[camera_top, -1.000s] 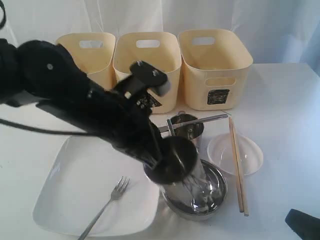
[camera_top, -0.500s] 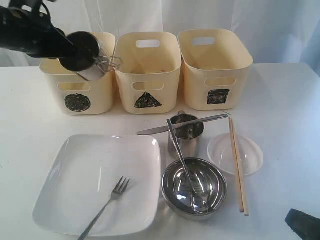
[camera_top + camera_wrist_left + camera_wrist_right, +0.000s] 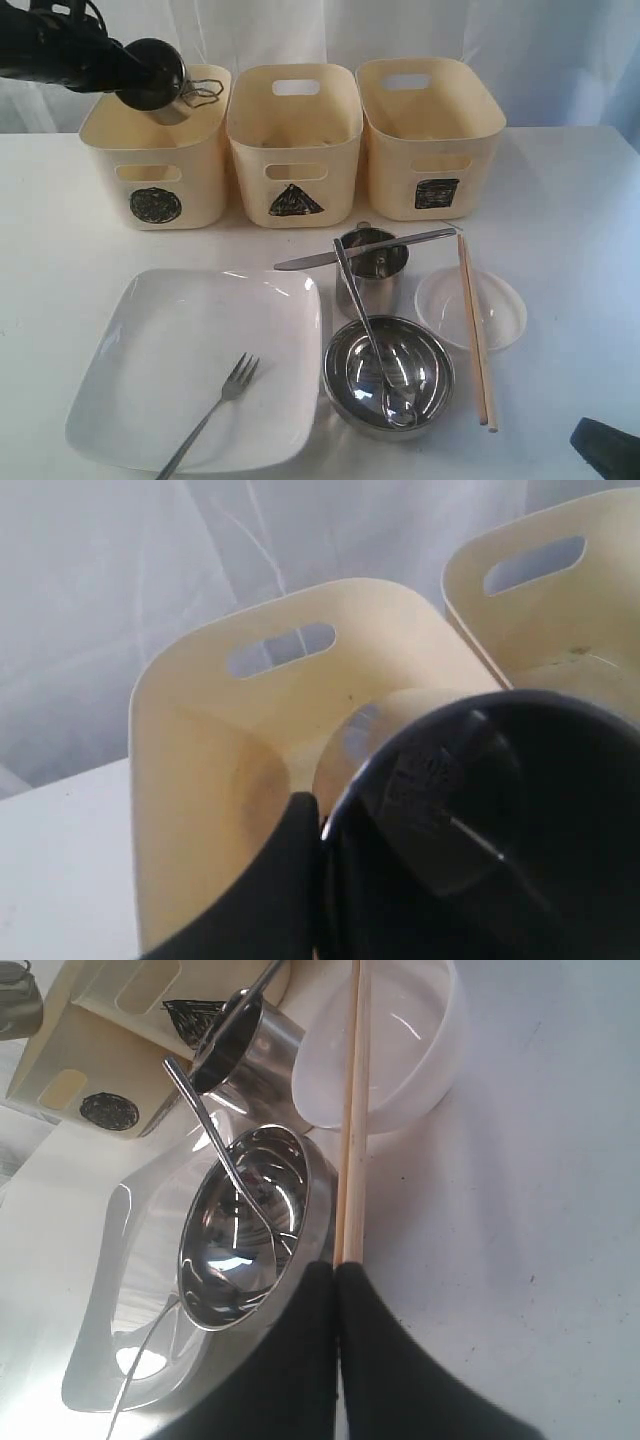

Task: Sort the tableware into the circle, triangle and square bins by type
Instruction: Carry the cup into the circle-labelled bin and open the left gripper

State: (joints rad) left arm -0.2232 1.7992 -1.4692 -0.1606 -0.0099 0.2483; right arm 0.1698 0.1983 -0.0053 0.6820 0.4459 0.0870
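My left gripper [image 3: 168, 92] is shut on the rim of a small steel cup [image 3: 152, 74], tilted over the circle bin [image 3: 155, 160]; up close the cup's dark inside [image 3: 480, 830] fills the left wrist view beside one finger [image 3: 270, 890]. A second steel cup [image 3: 370, 270] stands on the table with the knife [image 3: 365, 249] across it. The spoon [image 3: 368, 320] leans in the steel bowl [image 3: 390, 378]. The fork [image 3: 212, 412] lies on the white square plate [image 3: 150, 360]. Chopsticks [image 3: 473, 325] cross the clear dish [image 3: 495, 310]. My right gripper [image 3: 335, 1270] is shut and empty, near the chopsticks' ends.
The triangle bin [image 3: 293, 140] and square bin [image 3: 430, 135] stand in a row to the right of the circle bin at the back. My right gripper [image 3: 605, 445] rests at the table's front right corner. A white curtain hangs behind the bins.
My left arm has carried the steel cup from above the steel bowl up and to the left, to over the circle bin. The right arm has not moved.
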